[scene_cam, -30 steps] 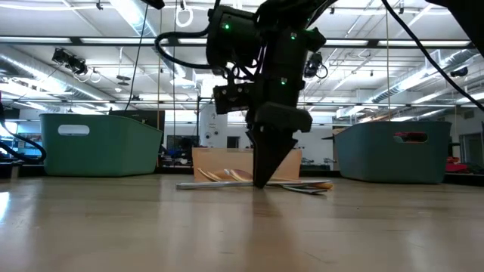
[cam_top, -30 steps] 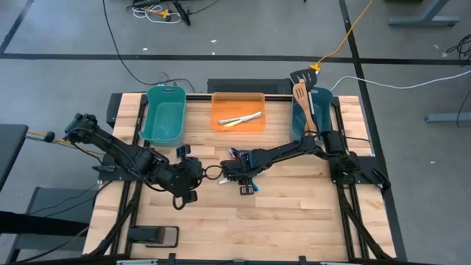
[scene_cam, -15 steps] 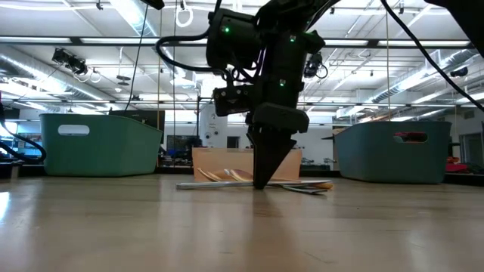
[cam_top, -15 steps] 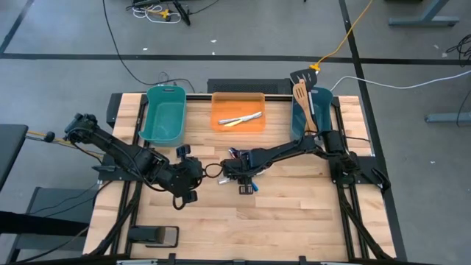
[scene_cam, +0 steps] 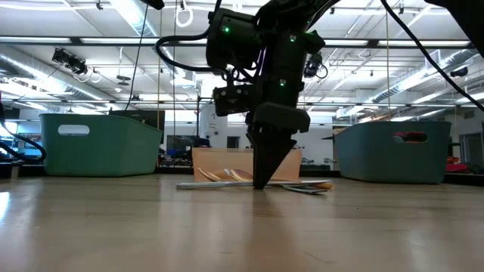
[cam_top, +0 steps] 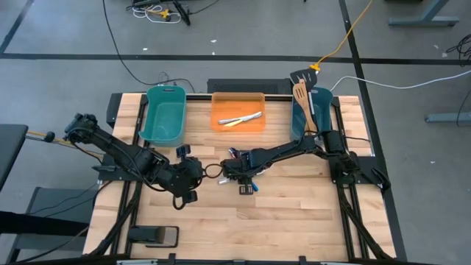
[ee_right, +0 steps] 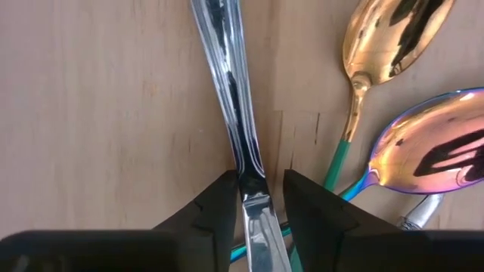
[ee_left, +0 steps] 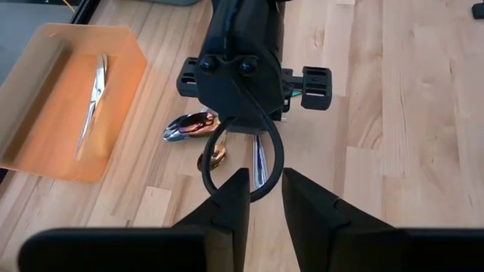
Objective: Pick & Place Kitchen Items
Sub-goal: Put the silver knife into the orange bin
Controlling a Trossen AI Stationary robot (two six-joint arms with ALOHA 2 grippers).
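Right gripper (ee_right: 257, 198): down on table, straddling slim silver cutlery piece (ee_right: 227, 91), narrowing, not yet clamped.
Axis: lengthwise between fingers.
Left gripper (ee_left: 265, 198): near, part-open, empty.

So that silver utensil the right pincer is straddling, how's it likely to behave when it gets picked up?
The silver utensil looks like polished metal, so probably stiff, though slippery between the right pincer fingers. It lies flat on the wooden table, so getting under it may be awkward. Its long, slim handle might pivot if gripped off-centre.
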